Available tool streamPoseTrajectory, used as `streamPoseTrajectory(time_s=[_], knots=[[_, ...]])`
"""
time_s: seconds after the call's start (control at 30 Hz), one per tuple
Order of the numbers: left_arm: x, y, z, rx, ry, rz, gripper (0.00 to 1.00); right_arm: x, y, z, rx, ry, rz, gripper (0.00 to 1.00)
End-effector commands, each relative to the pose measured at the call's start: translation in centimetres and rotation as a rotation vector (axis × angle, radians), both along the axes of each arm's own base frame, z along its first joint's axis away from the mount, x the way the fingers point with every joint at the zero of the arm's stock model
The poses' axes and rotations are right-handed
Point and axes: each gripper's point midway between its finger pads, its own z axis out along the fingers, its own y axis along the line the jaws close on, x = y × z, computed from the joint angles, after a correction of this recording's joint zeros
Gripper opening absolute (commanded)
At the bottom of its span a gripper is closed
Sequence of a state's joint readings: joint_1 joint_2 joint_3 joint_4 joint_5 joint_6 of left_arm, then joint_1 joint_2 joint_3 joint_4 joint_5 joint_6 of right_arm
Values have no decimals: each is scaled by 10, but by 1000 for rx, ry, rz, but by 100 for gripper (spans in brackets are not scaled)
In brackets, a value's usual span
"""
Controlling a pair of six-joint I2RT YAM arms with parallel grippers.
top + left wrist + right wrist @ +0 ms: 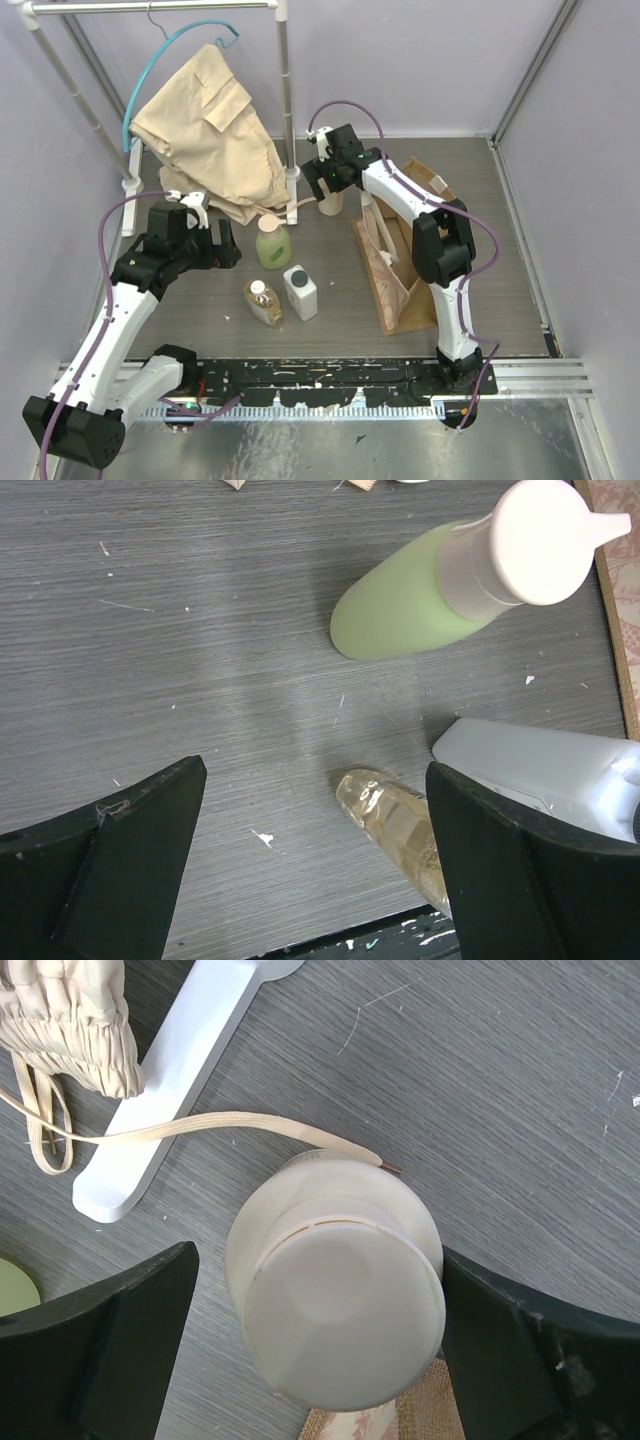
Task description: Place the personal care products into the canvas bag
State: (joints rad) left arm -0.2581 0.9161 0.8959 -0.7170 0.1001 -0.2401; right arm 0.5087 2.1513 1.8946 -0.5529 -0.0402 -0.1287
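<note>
One cream bottle point(335, 1290), seemingly ungripped

Bottles partly out of sight
White bottle point(540, 770) cut by right edge; amber bottle point(390, 820) upper part hidden behind black finger point(530, 880).

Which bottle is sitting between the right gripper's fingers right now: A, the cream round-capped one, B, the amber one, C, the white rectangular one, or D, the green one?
A: the right wrist view shows the cream round-capped bottle standing between the open jaws of the right gripper.
</note>
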Motion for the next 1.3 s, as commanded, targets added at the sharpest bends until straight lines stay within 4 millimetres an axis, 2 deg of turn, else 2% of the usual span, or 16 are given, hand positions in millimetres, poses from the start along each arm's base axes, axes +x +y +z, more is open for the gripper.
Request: streamPoseTrajectory(time_s=[0.0,0.13,0.33,0.5,0.63,0.73,0.77,0.87,0.93,1.03,1.13,1.2,1.27], knots=[[1,-3,2,-11,-2,-9,98,8,5,14,20,-60,-2,100],[2,-3,1,-13,-1,-11,98,9,5,13,17,-80,-3,98],[3,-3,1,-12,1,-9,98,10,5,18,25,-106,-9,82],[2,-4,0,-12,2,-11,98,9,2,19,25,-116,-14,81],[2,-4,-2,-12,5,-11,98,7,0,22,31,-130,-23,69],[2,-3,-2,-11,5,-9,98,6,-3,24,29,-140,-33,45],[2,-3,-1,-11,2,-11,98,6,-4,25,28,-142,-37,41],[1,-4,-2,-13,5,-11,98,5,-4,28,29,-147,-39,41],[1,-4,-2,-15,5,-11,98,6,-4,32,33,-154,-41,35],[1,-3,-1,-15,-1,-9,98,7,-6,45,39,-175,-51,25],[0,-4,0,-16,-4,-11,98,9,-6,72,60,-222,-60,5],[0,-4,0,-17,-3,-11,98,10,-7,91,77,-257,-66,1],[0,-4,0,-19,0,-10,98,12,-7,110,98,-289,-70,1]])
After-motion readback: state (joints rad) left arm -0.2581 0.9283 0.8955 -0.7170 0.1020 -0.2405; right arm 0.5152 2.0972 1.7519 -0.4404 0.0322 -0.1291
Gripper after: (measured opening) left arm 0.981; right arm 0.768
